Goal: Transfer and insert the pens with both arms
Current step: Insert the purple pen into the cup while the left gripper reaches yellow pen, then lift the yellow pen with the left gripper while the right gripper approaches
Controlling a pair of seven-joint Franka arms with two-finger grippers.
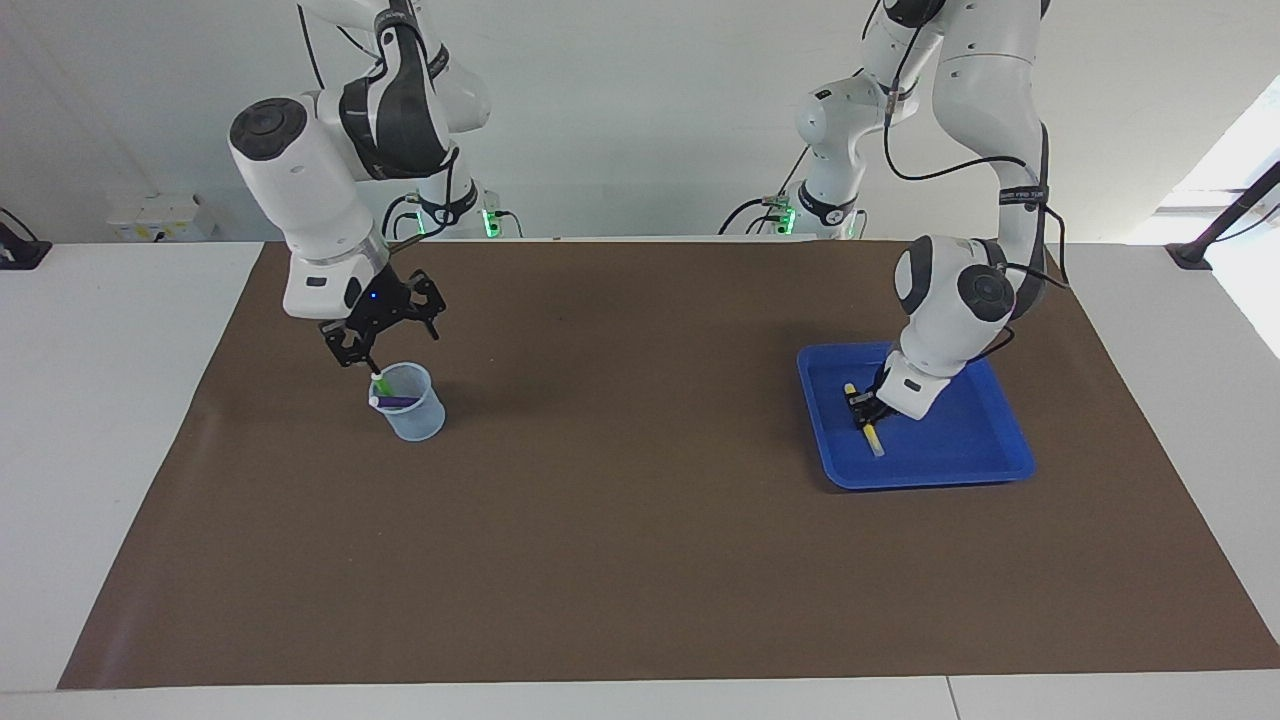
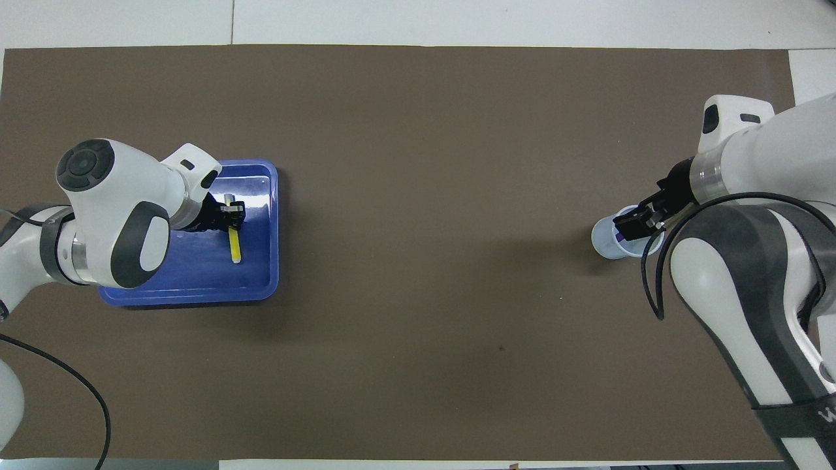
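The left end effector (image 1: pixel 864 410) is clamped on the yellow pen (image 1: pixel 870 425) in the blue tray (image 1: pixel 960 455), near the table's left-arm end. The right end effector (image 1: pixel 385 335), fingers apart, hangs over the clear cup (image 1: pixel 412 412) holding the purple pen (image 1: pixel 397 402) and green pen (image 1: pixel 381 385). A brown mat (image 1: pixel 640 520) covers the white table (image 1: pixel 100 400); no writing is readable

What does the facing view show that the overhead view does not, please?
Facing only: the right gripper, open, hangs clear above the cup, with the green pen and purple pen inside it. Both: the left gripper shut on the yellow pen, unhidden by its wrist; that pen in the blue tray, the cup at the right arm's end.
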